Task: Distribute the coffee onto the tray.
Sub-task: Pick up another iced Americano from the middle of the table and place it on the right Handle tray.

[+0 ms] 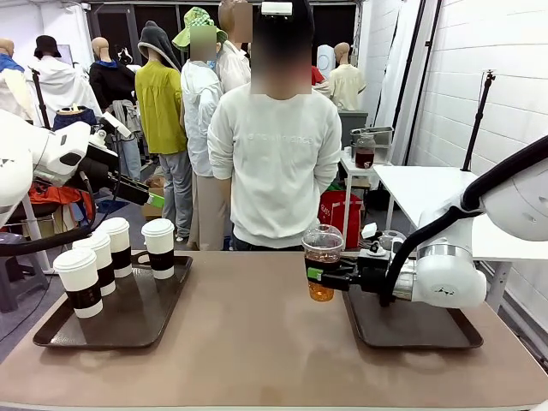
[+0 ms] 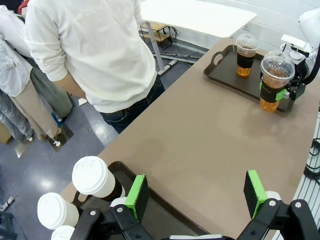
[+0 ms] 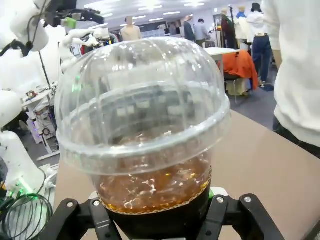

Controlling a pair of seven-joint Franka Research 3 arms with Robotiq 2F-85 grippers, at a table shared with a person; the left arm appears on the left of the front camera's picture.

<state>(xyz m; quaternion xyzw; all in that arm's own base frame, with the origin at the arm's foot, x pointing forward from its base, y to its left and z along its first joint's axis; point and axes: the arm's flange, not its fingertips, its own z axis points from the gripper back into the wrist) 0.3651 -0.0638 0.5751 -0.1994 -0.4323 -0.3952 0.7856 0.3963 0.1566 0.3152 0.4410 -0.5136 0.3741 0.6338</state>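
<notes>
My right gripper (image 1: 318, 276) is shut on a clear dome-lidded cup of coffee (image 1: 322, 264) with a dark sleeve, upright over the bare table just left of the right tray (image 1: 411, 330). The same cup (image 3: 145, 125) looms close in the right wrist view, between the fingers (image 3: 80, 217). A second clear cup (image 2: 246, 55) stands on that tray (image 2: 225, 75). Several white lidded paper cups (image 1: 86, 278) stand on the left tray (image 1: 137, 317). My left gripper (image 2: 196, 189) hangs open and empty above the left tray's near edge, beside the white cups (image 2: 92, 176).
A person in a white sweatshirt (image 1: 276, 167) stands at the far edge of the table with arms behind the back. The brown tabletop (image 1: 257, 342) between the two trays is bare. A white side table (image 1: 424, 188) stands at the far right.
</notes>
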